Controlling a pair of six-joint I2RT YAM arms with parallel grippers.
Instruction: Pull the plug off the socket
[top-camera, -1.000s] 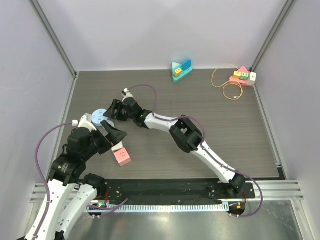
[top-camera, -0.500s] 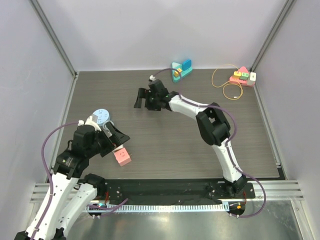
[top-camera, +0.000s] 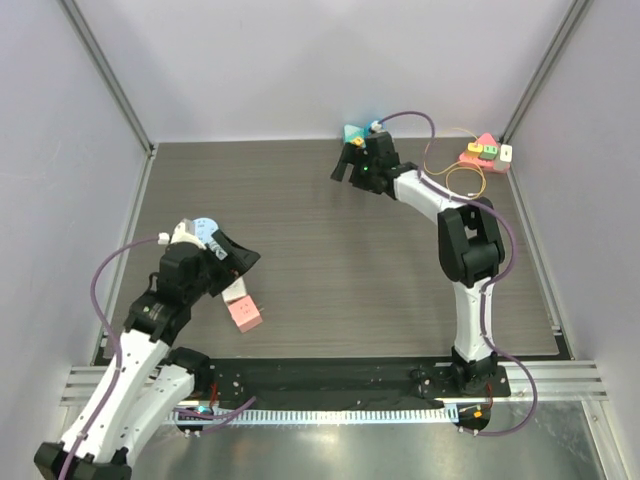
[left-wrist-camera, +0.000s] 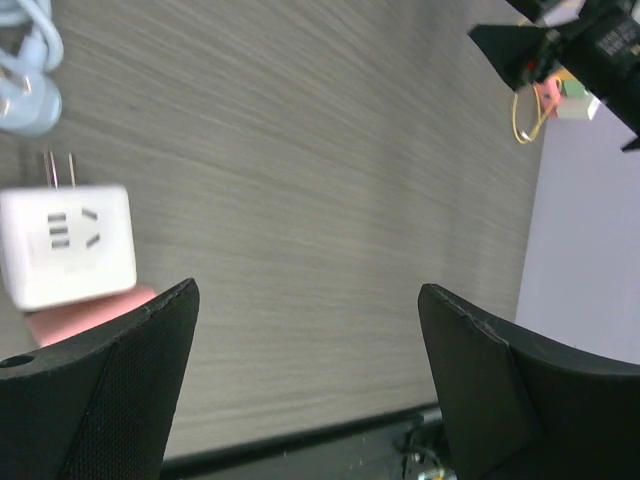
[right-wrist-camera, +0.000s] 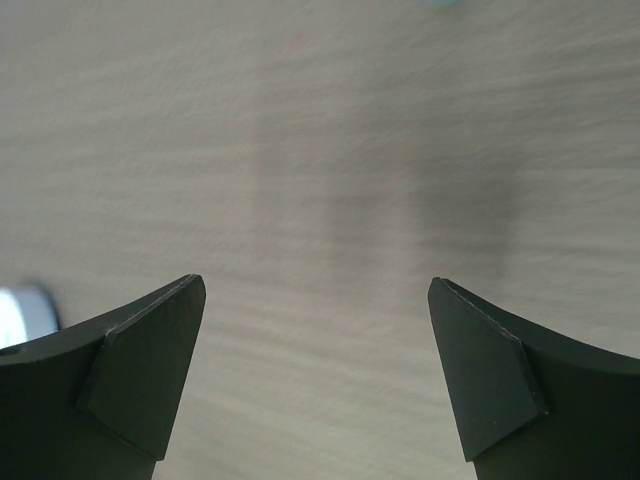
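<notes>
White plug (left-wrist-camera: 65, 245) touching pink socket (left-wrist-camera: 85, 318); left hand (left-wrist-camera: 308, 290) spread wide, empty.

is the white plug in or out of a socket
Out. Both metal prongs of the white plug stick out bare over the table, plugged into nothing.

You get the white plug (left-wrist-camera: 68, 245) blurred and clipped by the left wrist view's edge. The pink block (left-wrist-camera: 85, 315) beneath it sits mostly hidden behind the left gripper (left-wrist-camera: 308, 290). Overhead, the right gripper (top-camera: 345, 165) covers most of the teal block (top-camera: 352, 131).
</notes>
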